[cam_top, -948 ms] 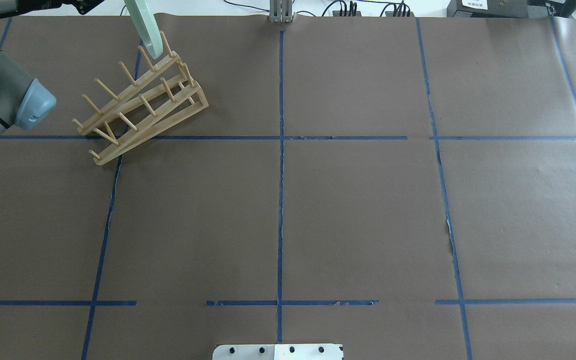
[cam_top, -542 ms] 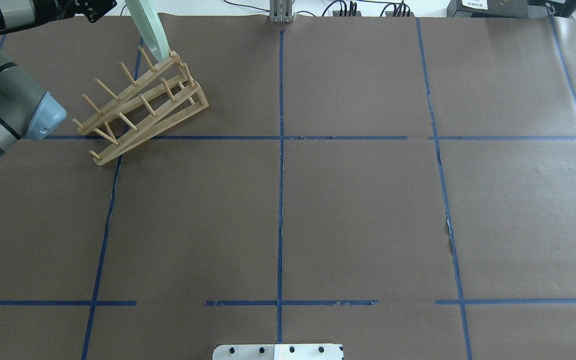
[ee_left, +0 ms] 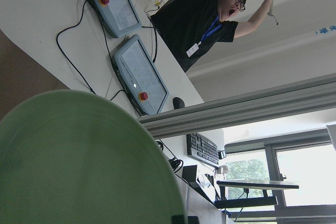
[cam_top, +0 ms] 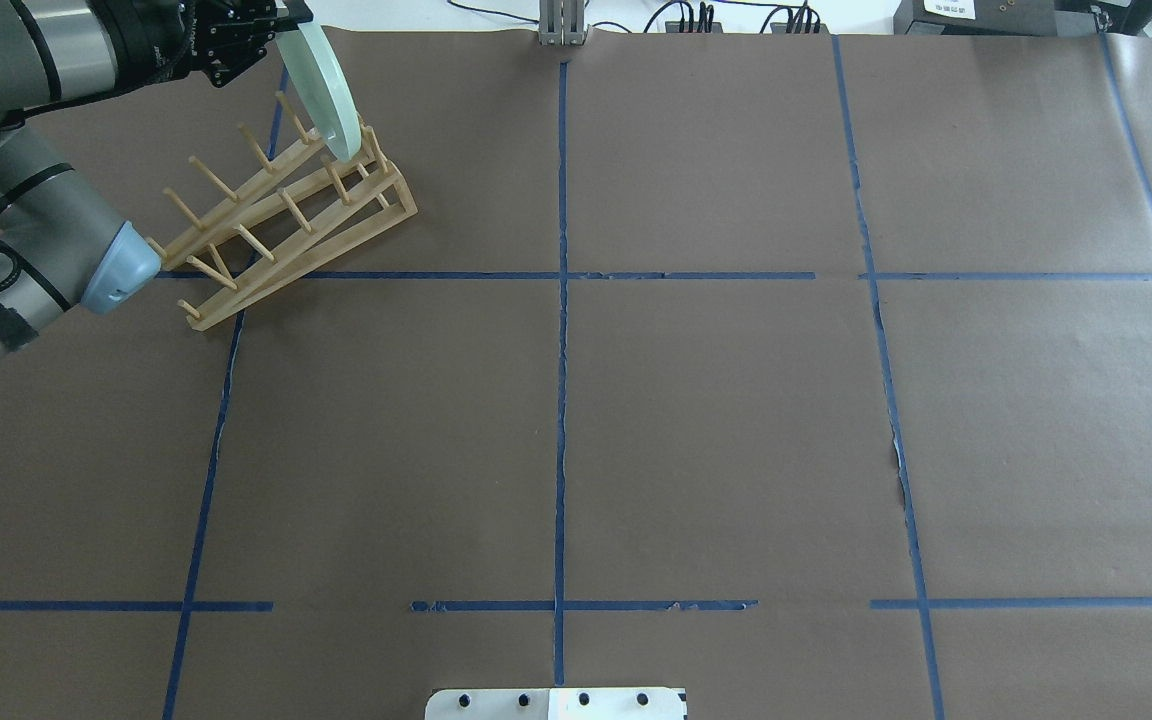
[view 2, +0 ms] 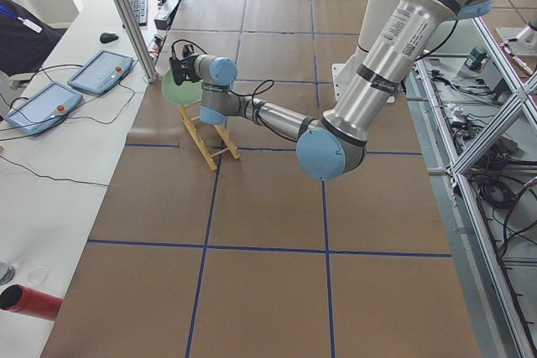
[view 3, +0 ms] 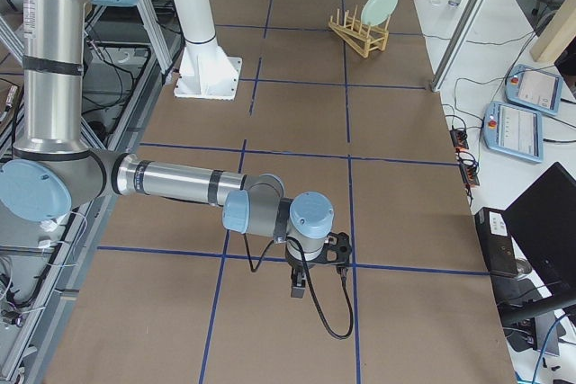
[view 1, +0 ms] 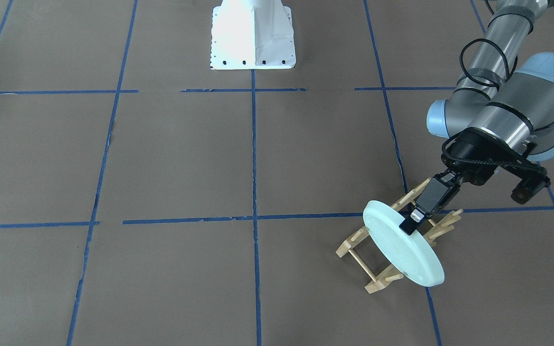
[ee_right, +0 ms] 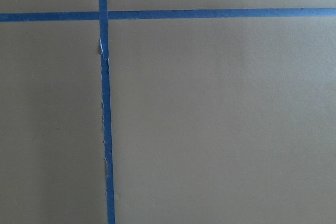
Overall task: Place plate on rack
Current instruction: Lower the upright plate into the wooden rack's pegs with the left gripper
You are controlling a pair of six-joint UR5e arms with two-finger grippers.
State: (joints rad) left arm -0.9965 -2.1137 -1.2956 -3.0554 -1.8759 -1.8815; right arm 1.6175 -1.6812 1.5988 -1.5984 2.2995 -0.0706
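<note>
The pale mint-green plate (view 1: pixel 399 252) stands on edge, tilted, over the far end of the light-wood rack (view 1: pixel 359 262). In the overhead view the plate (cam_top: pixel 328 95) has its lower rim among the last pegs of the rack (cam_top: pixel 286 215). I cannot tell if it rests there. My left gripper (view 1: pixel 412 222) is shut on the plate's upper rim. The plate fills the lower left wrist view (ee_left: pixel 79 161). My right gripper (view 3: pixel 301 283) shows only in the exterior right view, low over bare table far from the rack. I cannot tell if it is open or shut.
The table is brown paper with blue tape lines. The white robot base (view 1: pixel 253 36) stands at mid table edge. An aluminium post (cam_top: pixel 563 25) rises at the far edge. Control tablets (view 2: pixel 101 69) lie on the side bench beyond the rack.
My left arm has moved down with the plate. The plate has come down and toward the rack's far end, its lower rim now among the last pegs.
</note>
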